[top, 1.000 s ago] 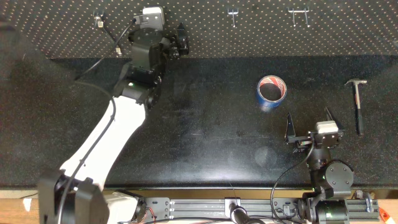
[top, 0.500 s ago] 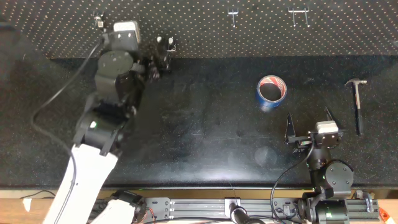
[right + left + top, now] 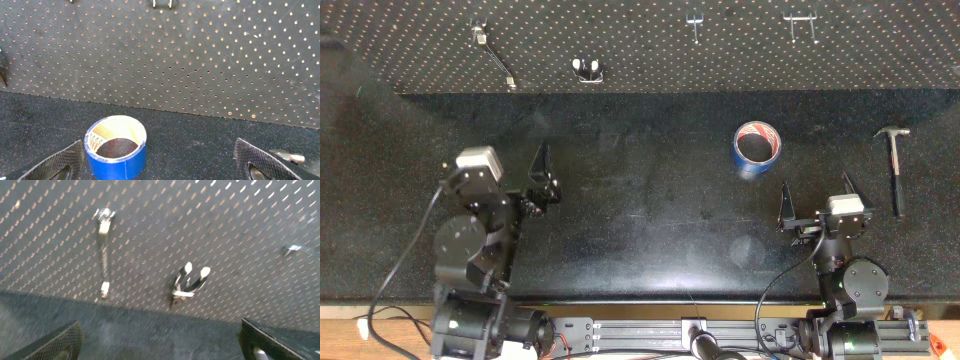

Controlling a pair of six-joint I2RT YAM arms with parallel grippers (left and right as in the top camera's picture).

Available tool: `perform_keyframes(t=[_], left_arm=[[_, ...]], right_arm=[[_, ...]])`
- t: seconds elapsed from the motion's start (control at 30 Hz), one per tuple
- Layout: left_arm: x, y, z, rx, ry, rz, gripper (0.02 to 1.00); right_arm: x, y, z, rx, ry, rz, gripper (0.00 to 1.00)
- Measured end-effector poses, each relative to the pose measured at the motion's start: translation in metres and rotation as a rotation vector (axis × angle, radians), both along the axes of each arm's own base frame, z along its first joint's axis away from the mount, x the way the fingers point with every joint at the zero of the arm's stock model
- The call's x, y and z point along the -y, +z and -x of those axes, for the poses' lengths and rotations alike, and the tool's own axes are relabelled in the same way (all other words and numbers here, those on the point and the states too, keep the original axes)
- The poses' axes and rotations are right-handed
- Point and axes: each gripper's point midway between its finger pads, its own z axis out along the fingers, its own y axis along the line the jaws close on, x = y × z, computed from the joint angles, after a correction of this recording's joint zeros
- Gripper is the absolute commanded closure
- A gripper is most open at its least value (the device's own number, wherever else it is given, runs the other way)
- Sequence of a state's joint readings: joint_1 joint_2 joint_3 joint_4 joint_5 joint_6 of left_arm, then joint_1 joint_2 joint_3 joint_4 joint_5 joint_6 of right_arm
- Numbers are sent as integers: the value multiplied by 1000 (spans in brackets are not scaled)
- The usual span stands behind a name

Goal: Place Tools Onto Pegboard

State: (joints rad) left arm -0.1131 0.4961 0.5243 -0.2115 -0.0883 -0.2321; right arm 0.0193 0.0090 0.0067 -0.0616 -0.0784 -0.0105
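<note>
Both grippers sit well back from the table's (image 3: 650,215) front edge. The left gripper (image 3: 541,180) has its fingers spread and holds nothing, and so does the right gripper (image 3: 817,200). Farther out, ahead of the right gripper, a blue tape roll (image 3: 757,147) stands on end with its hollow core facing up. The hammer (image 3: 895,170) lies well to its right. On the pegboard (image 3: 650,50) beyond, a slim wrench (image 3: 495,55) hangs from a hook, and a small black tool with two white tips (image 3: 587,69) hangs beside it.

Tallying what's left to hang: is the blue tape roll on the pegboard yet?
Not yet. The tape roll lies flat, hole upward, on the black table, in front of the pegboard.
</note>
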Motion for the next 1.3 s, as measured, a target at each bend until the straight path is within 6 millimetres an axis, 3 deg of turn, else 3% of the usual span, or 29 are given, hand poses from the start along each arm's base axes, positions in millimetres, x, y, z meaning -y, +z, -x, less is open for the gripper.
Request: perform_keyframes(t=[0.23,0.7,0.83,0.93,1.03,1.3], left_arm=[[-22,-31,8,114,65,13,23],[-24,-56,18,277,62,16,23],[-28,-64,22,265,79,14,23],[-28,-92,24,156,79,13,25],[-27,-106,26,101,78,13,25],[-18,-106,25,100,26,-61,23]], right_arm=[[0,0,0,0,-2,0,25],[0,0,0,-1,-2,0,25],[0,0,0,0,-2,0,25],[0,0,0,0,-2,0,25],[0,0,0,0,-2,0,25],[0,0,0,0,-2,0,25]])
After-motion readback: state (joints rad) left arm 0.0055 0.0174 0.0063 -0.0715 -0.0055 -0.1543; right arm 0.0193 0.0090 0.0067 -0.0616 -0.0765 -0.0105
